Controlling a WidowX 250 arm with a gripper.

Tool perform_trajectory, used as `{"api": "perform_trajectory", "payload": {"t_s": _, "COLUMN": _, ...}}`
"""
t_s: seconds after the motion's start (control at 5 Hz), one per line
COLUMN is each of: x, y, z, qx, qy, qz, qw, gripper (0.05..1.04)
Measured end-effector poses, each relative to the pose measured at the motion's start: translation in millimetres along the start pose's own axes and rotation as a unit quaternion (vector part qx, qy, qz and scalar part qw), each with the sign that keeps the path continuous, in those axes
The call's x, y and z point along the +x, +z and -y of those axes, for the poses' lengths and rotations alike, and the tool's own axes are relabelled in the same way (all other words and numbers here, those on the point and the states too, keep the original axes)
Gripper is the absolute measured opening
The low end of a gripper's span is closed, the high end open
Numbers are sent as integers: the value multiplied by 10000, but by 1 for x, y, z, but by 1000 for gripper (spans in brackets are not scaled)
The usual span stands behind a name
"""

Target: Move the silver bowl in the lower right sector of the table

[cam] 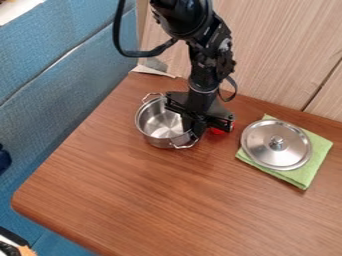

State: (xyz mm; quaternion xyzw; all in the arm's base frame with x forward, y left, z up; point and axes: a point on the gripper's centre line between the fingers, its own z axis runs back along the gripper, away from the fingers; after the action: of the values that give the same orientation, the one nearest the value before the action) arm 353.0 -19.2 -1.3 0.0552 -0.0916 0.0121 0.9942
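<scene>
Gripper (194, 130) is hanging at the right rim of the silver pot (159, 120).
The pot is sitting on the table's (160, 195) far part, left of the lid (267, 150) resting on green cloth (308, 170); its grip I cannot tell.

A brown table (167, 200) bears a silver pot (159, 122), red object (217, 131) and green cloth (306, 175).

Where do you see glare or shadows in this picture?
In the camera view, pale highlights on the metal lid and inside the silver pot; a thin, soft shadow along the lower edge of the green cloth; a faint reddish reflection on the wooden table by the red object.
</scene>
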Motion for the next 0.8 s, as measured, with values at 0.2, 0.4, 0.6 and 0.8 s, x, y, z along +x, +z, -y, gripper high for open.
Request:
{"api": "perform_trajectory", "payload": {"t_s": 0.2, "x": 9, "y": 24, "z": -6, "qx": 77, "qy": 68, "qz": 264, "qw": 9996, "gripper": 84}}
{"api": "perform_trajectory", "payload": {"t_s": 0.4, "x": 6, "y": 42, "z": -8, "qx": 96, "qy": 105, "qz": 431, "qw": 9990, "gripper": 84}}
{"api": "perform_trajectory", "payload": {"t_s": 0.6, "x": -15, "y": 68, "z": 10, "qx": -161, "qy": -120, "qz": 605, "qw": 9980, "gripper": 84}}
{"api": "perform_trajectory", "payload": {"t_s": 0.8, "x": -41, "y": 71, "z": 32, "qx": -451, "qy": -590, "qz": 503, "qw": 9960, "gripper": 84}}
